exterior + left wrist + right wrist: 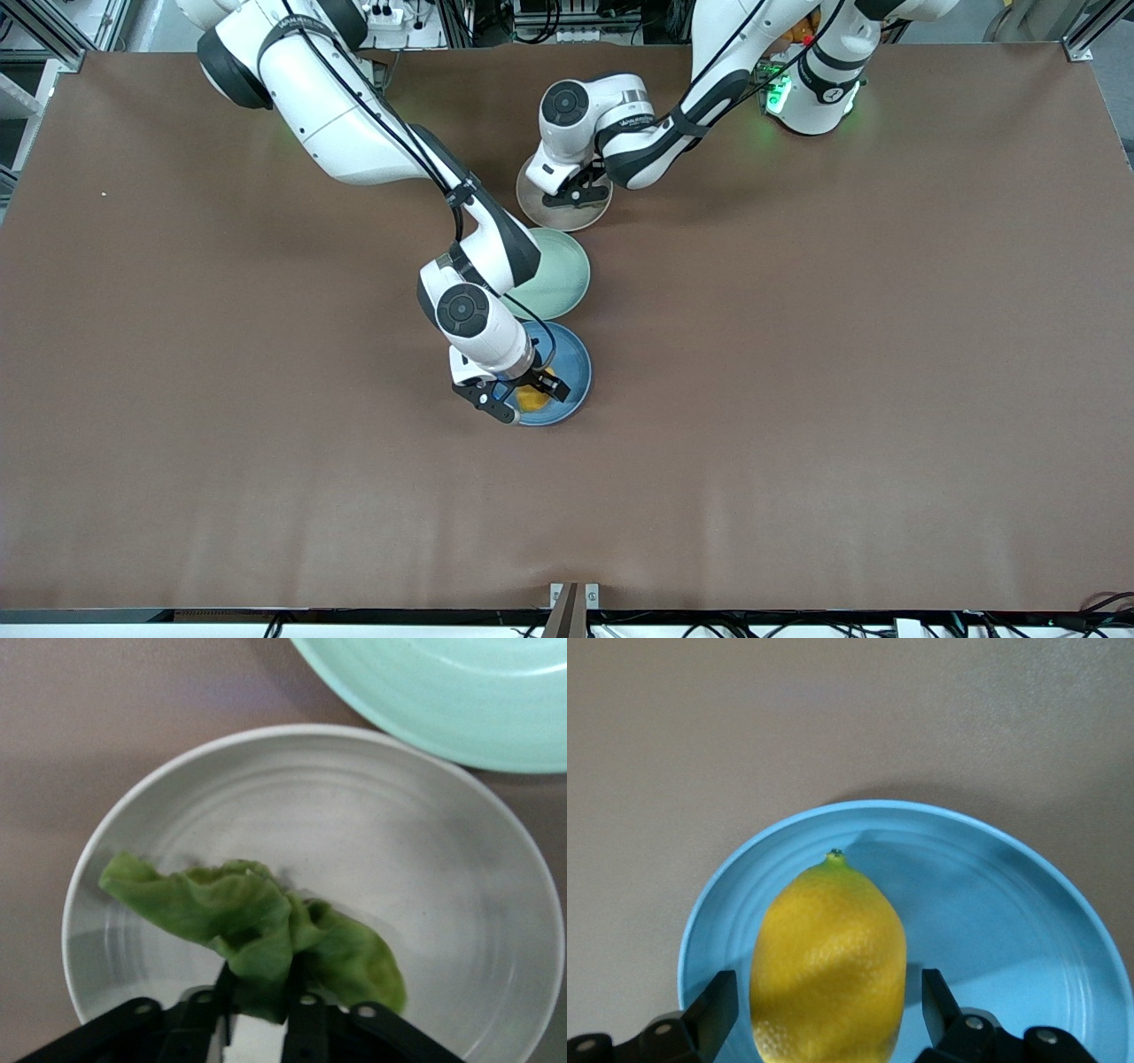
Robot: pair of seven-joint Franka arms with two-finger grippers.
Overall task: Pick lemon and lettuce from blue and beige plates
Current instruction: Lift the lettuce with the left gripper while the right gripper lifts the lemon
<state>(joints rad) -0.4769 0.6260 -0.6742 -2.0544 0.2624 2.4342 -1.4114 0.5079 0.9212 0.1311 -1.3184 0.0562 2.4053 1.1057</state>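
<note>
The lemon [828,966] lies on the light blue plate [992,930], the plate nearest the front camera [571,359]. My right gripper [524,397] is low over that plate and open, one finger on each side of the lemon [532,400], with a gap on both sides [828,1014]. The lettuce [248,921] lies in the beige plate [425,859], the plate farthest from the front camera [580,217]. My left gripper [576,190] is down in that plate, its fingers shut on the lettuce's edge [261,1005]. In the front view the left hand hides the lettuce.
A pale green plate [558,275] sits empty between the blue and beige plates, touching or nearly touching both; its rim shows in the left wrist view [443,691]. The right arm's forearm passes over it. Brown tabletop [797,399] spreads around the plates.
</note>
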